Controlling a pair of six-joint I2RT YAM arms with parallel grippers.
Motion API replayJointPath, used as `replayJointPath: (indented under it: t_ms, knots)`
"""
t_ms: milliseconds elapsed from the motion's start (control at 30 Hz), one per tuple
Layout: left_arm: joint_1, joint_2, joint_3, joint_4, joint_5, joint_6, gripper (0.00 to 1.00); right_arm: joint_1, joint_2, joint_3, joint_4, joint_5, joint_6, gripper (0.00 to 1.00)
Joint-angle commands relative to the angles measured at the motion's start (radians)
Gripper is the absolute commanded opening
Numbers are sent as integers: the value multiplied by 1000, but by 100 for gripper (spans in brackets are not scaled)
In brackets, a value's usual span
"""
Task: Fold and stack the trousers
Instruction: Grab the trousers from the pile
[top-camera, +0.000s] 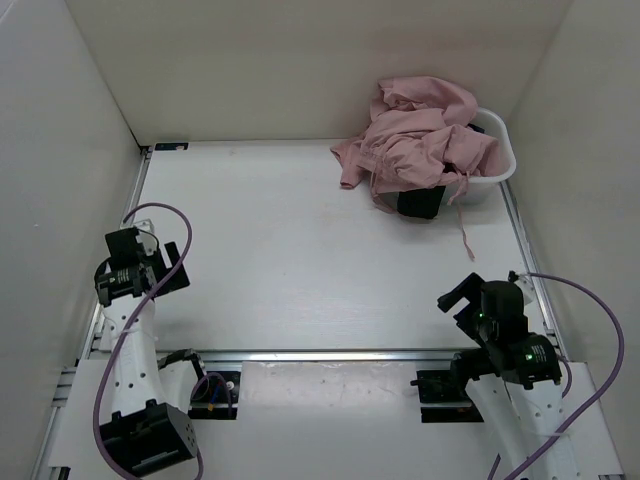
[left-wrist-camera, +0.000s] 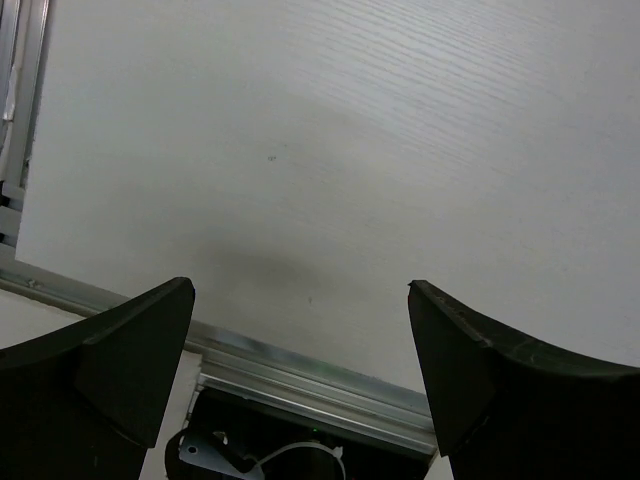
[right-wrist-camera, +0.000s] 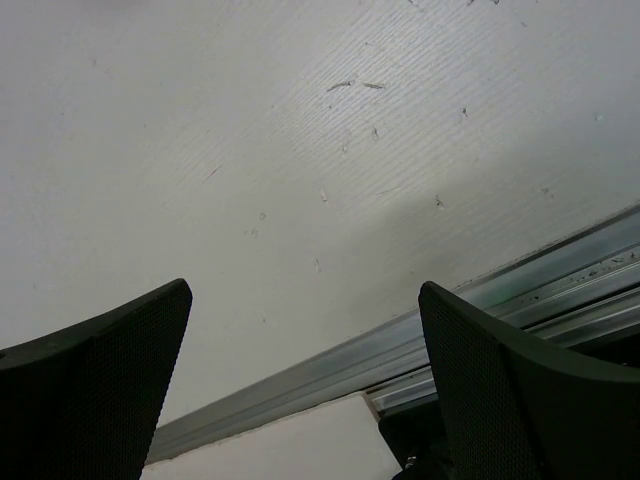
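The trousers (top-camera: 415, 140), heaped over a white basket (top-camera: 508, 150) at the counter's far right corner, look light, limp and slippery, likely best pinched at the waistband; left fingers (left-wrist-camera: 130, 350) and right fingers (right-wrist-camera: 120, 370) gape empty.

White basket (top-camera: 508, 160) at far right of worktop (top-camera: 300, 260). Dark garment (top-camera: 420, 203) inside, showing at basket's near side. Aluminium rail (top-camera: 330, 355) along near edge.
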Motion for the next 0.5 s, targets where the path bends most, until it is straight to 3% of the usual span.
replayJointPath:
  t_ms: [0, 133, 233, 267, 467]
  knots:
    - [-4, -24, 1, -3, 12, 0, 100, 5, -12, -1, -105, 23, 11, 99]
    - [-4, -24, 12, -3, 25, 0, 100, 5, 141, 108, 2, -21, -125, 99]
    - [-4, -1, 23, -3, 48, 0, 100, 5, 336, 290, 99, -42, -253, 99]
    - [-4, 13, 32, 7, 57, 0, 100, 5, 397, 421, 115, -22, -311, 99]
    - [-4, 69, 61, 26, 107, 0, 100, 14, 1012, 920, 230, 113, -518, 99]
